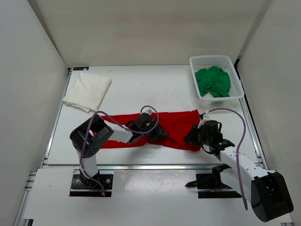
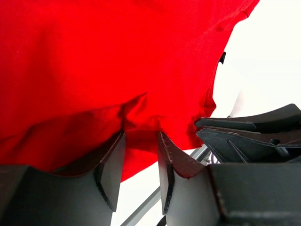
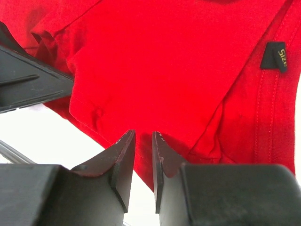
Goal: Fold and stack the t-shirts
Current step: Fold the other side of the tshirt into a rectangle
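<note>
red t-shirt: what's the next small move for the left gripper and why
Probably close the left gripper on the hem. Its jaws stand apart with a bunch of the red t-shirt between the tips, and the right gripper sits, jaws narrow, at the same near edge. With both gripping, the arms could lift that edge for a fold.

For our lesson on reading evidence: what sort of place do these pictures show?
Probably a robotics lab test cell: left arm and right arm bolted at a table edge, plain white panels boxing it in, and a red t-shirt and basket laid out as practice props.
</note>
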